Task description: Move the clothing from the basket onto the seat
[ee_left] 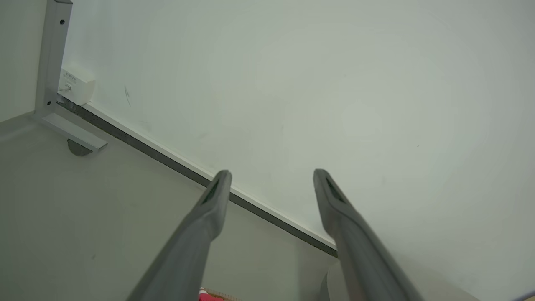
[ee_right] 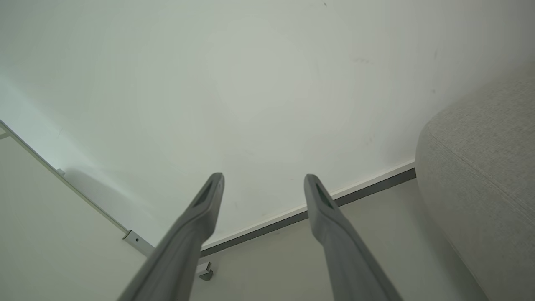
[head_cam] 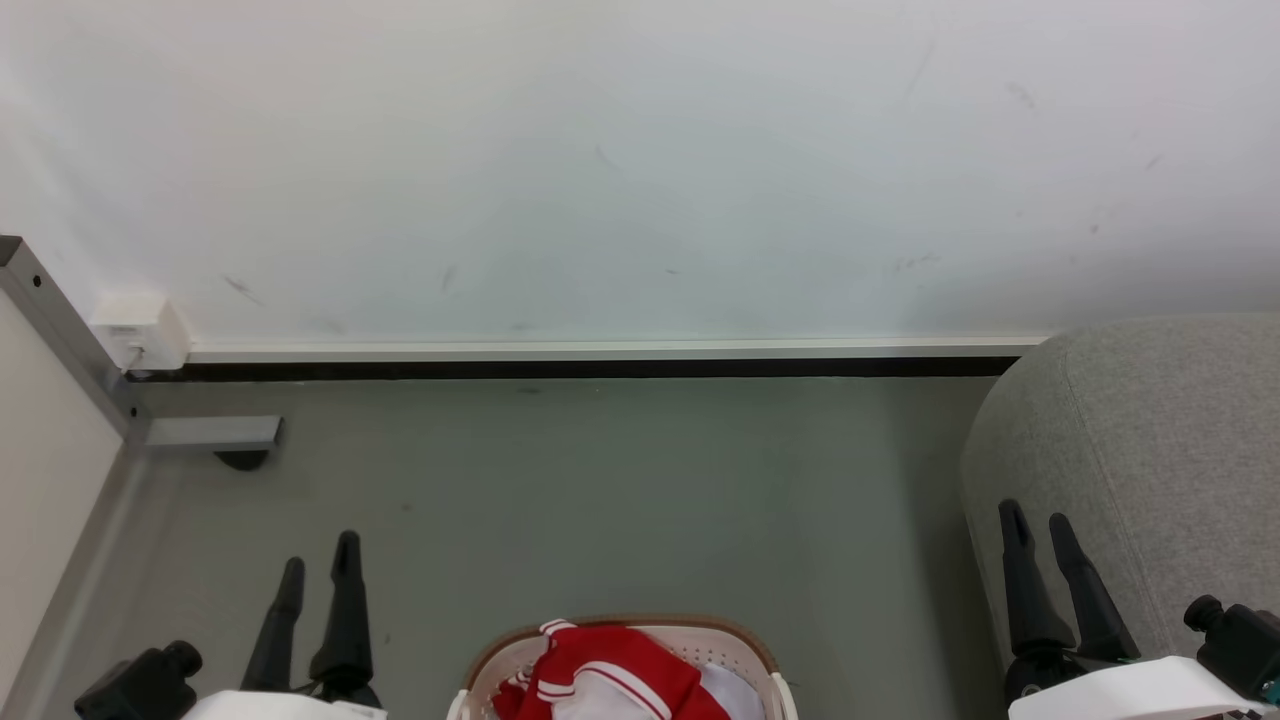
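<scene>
The basket (head_cam: pixel 745 640) sat on the grey floor (head_cam: pixel 600 480) at the bottom middle of the head view, between the two grippers and apart from both. Its far, rounded end faced the wall (head_cam: pixel 640 150). The picture's lower edge cut off the rest, so its long axis could not be told. The clothing (head_cam: pixel 610 665) lay inside it, a red bundle heaped toward the basket's left half, with white fabric showing to its right. The visible red piece stretched roughly across the basket, and its white stripes ran slantwise, from upper left down to lower right. How far the garment reached toward the robot could not be told.

The seat (head_cam: pixel 1150 450) stood at the right, its rounded corner toward the basket and well apart from it, its back close to the skirting (head_cam: pixel 600 352).

The left gripper (head_cam: pixel 320 552) hovered over bare floor left of the basket, fingers pointing toward the wall, spread wide and holding nothing. Its wrist view showed the same open gap (ee_left: pixel 271 173), with a scrap of red cloth (ee_left: pixel 203 296) at the bottom edge.

The right gripper (head_cam: pixel 1035 514) hung over the seat's left edge, also spread wide and empty. In its own wrist view (ee_right: pixel 263 177) the seat (ee_right: pixel 480 167) rose at the right.
</scene>
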Controlling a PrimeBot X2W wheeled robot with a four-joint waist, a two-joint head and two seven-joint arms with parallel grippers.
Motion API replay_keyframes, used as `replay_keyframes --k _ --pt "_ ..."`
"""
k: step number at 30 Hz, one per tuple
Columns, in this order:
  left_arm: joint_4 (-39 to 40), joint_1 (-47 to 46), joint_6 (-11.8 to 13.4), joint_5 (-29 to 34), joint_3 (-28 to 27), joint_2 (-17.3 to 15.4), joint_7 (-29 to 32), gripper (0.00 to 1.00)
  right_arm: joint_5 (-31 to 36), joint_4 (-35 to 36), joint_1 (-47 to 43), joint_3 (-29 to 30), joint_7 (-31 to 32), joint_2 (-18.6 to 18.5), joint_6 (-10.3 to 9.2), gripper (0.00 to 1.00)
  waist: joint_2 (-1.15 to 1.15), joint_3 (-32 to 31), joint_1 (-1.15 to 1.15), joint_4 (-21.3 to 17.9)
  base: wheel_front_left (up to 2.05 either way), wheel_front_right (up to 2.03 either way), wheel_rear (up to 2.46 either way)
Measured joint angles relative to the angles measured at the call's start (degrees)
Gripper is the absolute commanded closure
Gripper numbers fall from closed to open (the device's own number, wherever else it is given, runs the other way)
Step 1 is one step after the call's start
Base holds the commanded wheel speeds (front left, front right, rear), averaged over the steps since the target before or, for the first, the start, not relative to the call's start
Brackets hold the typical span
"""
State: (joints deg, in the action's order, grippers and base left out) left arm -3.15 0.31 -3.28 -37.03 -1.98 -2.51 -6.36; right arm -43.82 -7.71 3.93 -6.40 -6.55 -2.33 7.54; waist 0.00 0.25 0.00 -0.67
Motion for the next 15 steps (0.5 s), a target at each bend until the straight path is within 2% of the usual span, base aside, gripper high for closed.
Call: replay_keyframes --k 15 --pt "1.2 1.19 1.42 11.04 1.75 -0.9 -2.41 0.0 8.93 -0.62 -0.36 0.09 -2.2 -0.08 0.0 0.0 0.0 -0.3 0.0 -0.29 0.0 0.0 0.0"
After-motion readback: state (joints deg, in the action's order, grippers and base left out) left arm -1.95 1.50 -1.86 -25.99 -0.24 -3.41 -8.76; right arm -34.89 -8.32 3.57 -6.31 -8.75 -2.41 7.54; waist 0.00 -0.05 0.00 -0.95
